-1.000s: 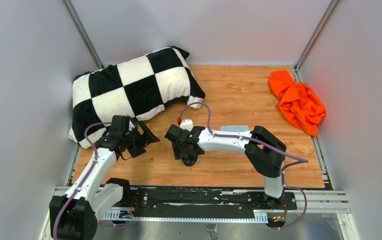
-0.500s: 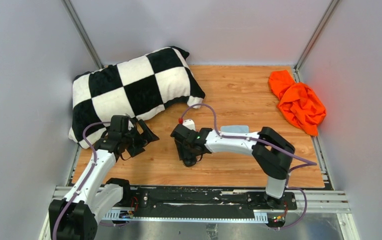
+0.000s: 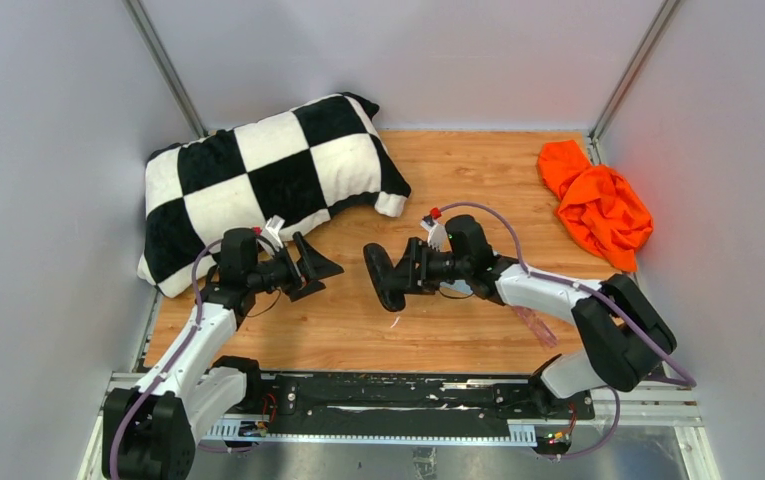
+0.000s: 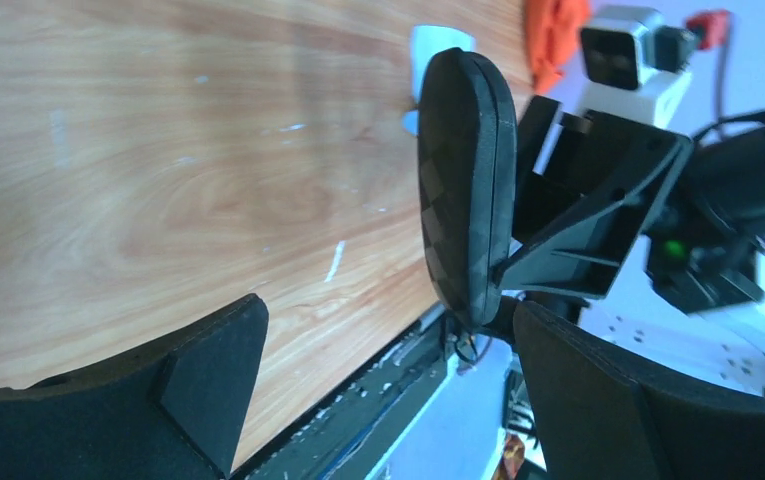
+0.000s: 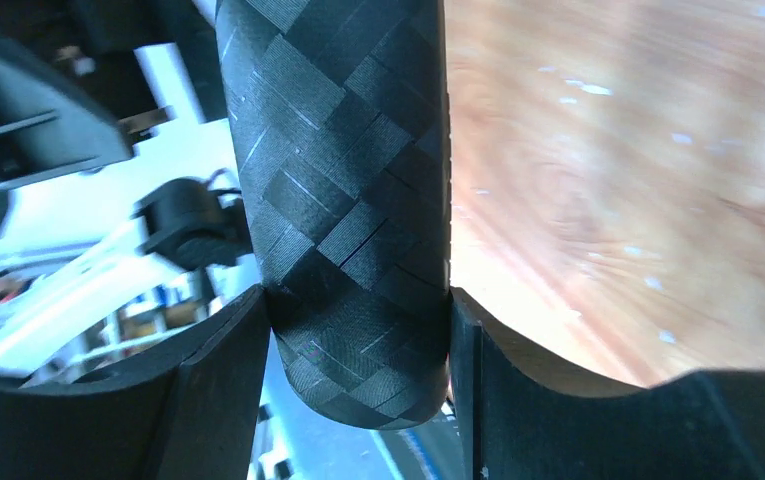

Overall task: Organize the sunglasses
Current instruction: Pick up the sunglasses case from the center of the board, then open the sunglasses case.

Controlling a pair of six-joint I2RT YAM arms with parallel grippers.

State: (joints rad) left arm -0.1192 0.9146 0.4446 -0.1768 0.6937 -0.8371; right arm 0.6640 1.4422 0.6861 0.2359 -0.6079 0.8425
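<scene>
Lying close to the table's near edge, right of middle, the sunglasses rest flat on the wood, just on the near side of the right forearm. Left of them the near edge is open wood, with room between the two arms. Farther in, about mid-table, the right claw grips a closed black case, clamped across its width and held on edge. The left claw faces it from the left, spread wide and holding nothing, a gap apart from the case. Beyond, a checked pillow fills the far left corner and overhangs the left edge. An orange cloth lies against the right edge near the far corner. Open wood runs along the far edge between them.
</scene>
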